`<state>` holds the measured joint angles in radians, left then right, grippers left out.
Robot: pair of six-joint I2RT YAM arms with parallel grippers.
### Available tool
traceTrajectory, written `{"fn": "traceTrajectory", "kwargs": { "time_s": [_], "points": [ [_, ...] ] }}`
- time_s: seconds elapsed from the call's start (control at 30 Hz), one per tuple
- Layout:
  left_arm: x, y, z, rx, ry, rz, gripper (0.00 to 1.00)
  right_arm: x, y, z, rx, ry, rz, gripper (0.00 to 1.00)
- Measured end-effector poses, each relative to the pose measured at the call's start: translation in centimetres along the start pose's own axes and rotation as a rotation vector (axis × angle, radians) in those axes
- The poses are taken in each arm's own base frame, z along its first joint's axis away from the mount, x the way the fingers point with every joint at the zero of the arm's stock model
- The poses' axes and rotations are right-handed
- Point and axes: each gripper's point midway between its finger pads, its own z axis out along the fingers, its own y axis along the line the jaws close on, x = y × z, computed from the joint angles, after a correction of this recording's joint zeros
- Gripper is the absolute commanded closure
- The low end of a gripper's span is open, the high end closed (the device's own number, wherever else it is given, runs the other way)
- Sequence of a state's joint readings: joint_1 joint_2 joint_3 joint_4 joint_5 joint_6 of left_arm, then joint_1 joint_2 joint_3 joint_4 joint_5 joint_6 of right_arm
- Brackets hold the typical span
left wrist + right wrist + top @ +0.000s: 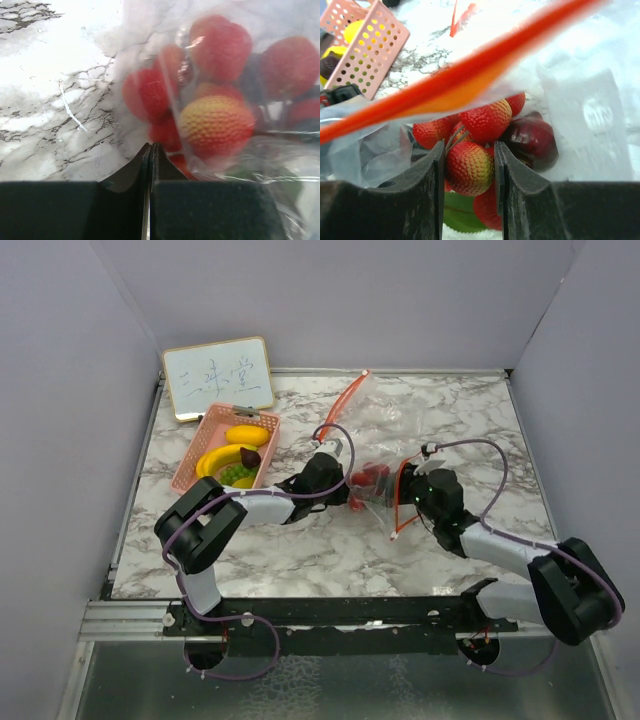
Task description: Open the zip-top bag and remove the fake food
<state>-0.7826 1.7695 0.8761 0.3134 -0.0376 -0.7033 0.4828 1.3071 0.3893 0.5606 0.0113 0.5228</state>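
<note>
Berries in one red cluster [470,150] sit inside the zip-top bag [385,455] mid-surface, right hand [469,170] grasping one berry. Left hand [150,165] clenched on the bag's plastic; a banana, other yellow fruit, green grapes and a dark fruit fill the pink basket [205,435].

Zip-top bag [385,455]: clear glossy plastic film, crinkled. Red berry cluster [472,145]: pebbled plastic skin, slight sheen. Table [330,545]: smooth marble-pattern surface. Pink basket [200,445]: perforated plastic. Gripper fingers [422,195]: matt black.

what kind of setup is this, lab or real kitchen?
Looks like a lab test cell, not a kitchen: plain grey partition walls box in a marble-print table, and a handwritten whiteboard leans at the back.
</note>
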Motion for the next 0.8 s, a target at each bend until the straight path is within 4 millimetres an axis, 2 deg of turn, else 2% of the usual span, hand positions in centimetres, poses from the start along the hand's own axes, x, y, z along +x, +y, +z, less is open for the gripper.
{"fn": "traceTrajectory", "kwargs": {
  "time_s": [0.33,0.67,0.8],
  "points": [
    [0.1,-0.1,0.0,0.005,0.003,0.008,1.00,-3.9,-0.6,-4.5,0.059,-0.095,-0.081,0.99],
    [-1.0,-0.1,0.8,0.003,-0.015,-0.003,1.00,-6.5,-1.2,-8.4,0.137,-0.128,-0.153,0.99],
    [-1.6,0.4,0.9,-0.004,-0.025,-0.012,1.00,-6.2,-1.7,-8.9,0.161,-0.114,-0.154,0.99]
  ]
}}
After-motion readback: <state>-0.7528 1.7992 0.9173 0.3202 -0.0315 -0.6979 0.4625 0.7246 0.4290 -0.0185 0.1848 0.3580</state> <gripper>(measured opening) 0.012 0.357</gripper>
